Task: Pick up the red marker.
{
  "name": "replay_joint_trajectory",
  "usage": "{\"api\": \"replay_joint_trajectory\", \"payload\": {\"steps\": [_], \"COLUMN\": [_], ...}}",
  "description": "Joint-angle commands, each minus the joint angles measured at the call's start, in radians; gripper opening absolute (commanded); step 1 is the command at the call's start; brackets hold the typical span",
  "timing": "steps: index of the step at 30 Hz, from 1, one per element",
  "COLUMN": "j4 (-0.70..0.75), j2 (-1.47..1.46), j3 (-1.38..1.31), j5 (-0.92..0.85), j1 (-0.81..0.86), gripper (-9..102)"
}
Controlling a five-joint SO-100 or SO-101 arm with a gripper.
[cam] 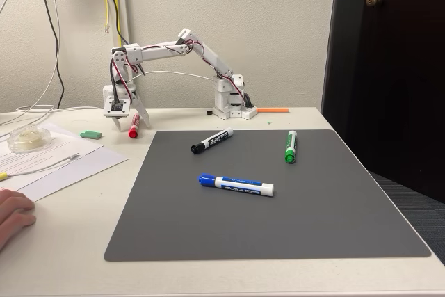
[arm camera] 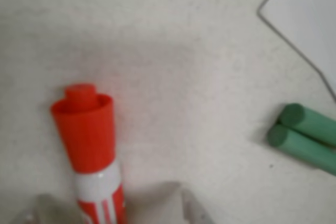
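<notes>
The red marker (cam: 133, 127) lies on the white table left of the grey mat (cam: 278, 227), its red cap toward the camera. In the wrist view the red marker (arm camera: 94, 150) runs up from the bottom edge, cap first, white barrel behind it. My gripper (cam: 129, 124) hangs low over it with one finger on each side. In the wrist view the gripper (arm camera: 118, 211) shows two blurred fingertips (arm camera: 50, 208) at the bottom; the left one is close to the barrel and the right one stands clear of it. The gripper is open around the marker.
On the mat lie a black marker (cam: 211, 141), a blue marker (cam: 235, 183) and a green marker (cam: 290, 146). A small green piece (cam: 90, 134) (arm camera: 304, 137) lies near the gripper, beside papers (cam: 62, 158). A person's hand (cam: 14, 215) rests at the front left. An orange stick (cam: 272, 110) lies by the arm's base.
</notes>
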Motion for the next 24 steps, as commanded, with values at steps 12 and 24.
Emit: {"api": "replay_joint_trajectory", "payload": {"steps": [12,24], "j4": [0.012,0.063], "j2": [-0.029,-0.009], "j3": [-0.006,-0.006], "j5": [-0.034,-0.025], "j1": [0.038,0.029], "gripper": [30,12]}}
